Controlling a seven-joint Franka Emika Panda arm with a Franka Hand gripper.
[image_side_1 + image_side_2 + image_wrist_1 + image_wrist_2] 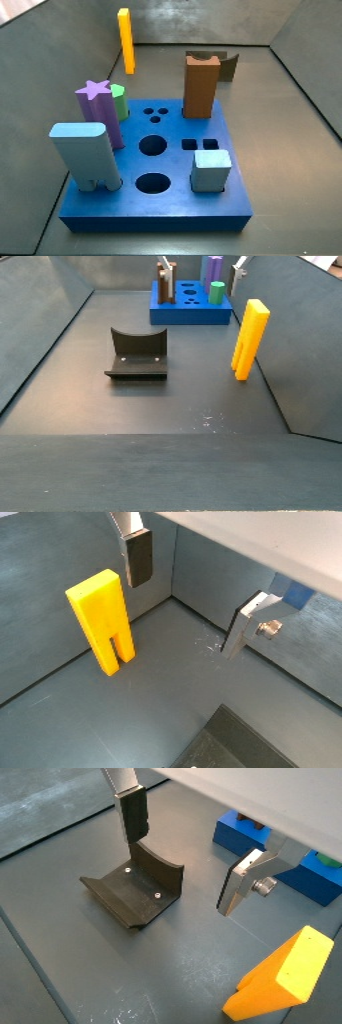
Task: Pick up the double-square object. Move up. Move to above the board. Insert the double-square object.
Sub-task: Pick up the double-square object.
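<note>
Dark grey flooring with grey walls on its sides is what you have under everything. Your largest item is the board [160,165], a thick blue slab with round and square holes, sitting toward one end of the worktop; in a side view [191,308] it lies at the far end. On it stand a brown notched-top block [201,86], a pale blue block [83,156], a smaller pale blue cube [210,170], and a purple star-topped piece [92,102] with a green cylinder [118,100] standing apart from it.

Next you see the double-square object [249,339], the bright yellow bar, upright on the floor just beside a side wall, well apart from the board; its split lower end shows in a wrist view [103,620].

You find the fixture [136,354] near the middle of the worktop, apart from the bar.

Your gripper [187,853] hangs above the floor over the fixture, its jaws spread wide with nothing between them; neither finger [139,556] is near the bar.
</note>
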